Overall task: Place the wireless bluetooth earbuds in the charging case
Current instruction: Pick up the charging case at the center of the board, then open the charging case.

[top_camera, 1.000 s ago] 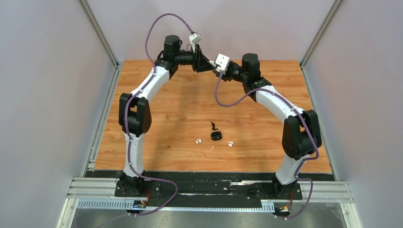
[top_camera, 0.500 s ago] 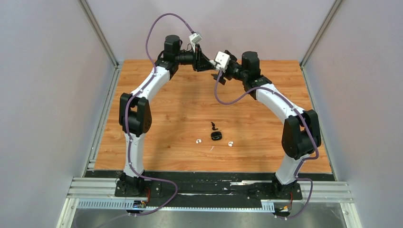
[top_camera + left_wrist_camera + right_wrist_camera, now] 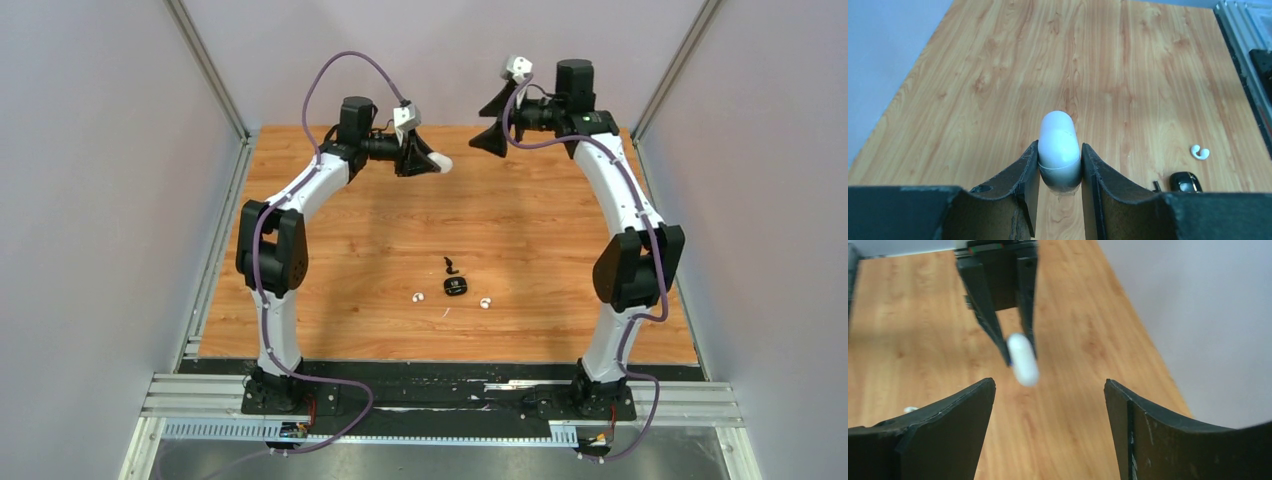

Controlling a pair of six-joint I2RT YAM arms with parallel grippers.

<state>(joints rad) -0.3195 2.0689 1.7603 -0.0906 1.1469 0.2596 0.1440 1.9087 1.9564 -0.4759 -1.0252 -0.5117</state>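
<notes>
My left gripper [image 3: 426, 160] is shut on a glossy white oval charging case [image 3: 439, 164], held closed above the far part of the table; in the left wrist view the case [image 3: 1060, 145] sticks out between the jaws of the gripper [image 3: 1060, 151]. My right gripper [image 3: 490, 139] is open and empty, raised to the right of it; in its own view the gripper [image 3: 1049, 385] faces the case [image 3: 1023, 359]. Two white earbuds [image 3: 419, 297] [image 3: 486, 303] and a black stemmed earbud [image 3: 451, 266] lie on the table's middle.
A small black case [image 3: 455, 287] lies between the white earbuds; it also shows in the left wrist view [image 3: 1185, 182], near a white earbud [image 3: 1200, 152]. A tiny white speck [image 3: 446, 313] lies just in front. Grey walls and metal rails bound the wooden table [image 3: 330, 250].
My right gripper has let go of the white case and swung up and to the right, now open. My left gripper keeps the case and has shifted slightly toward the near side.
</notes>
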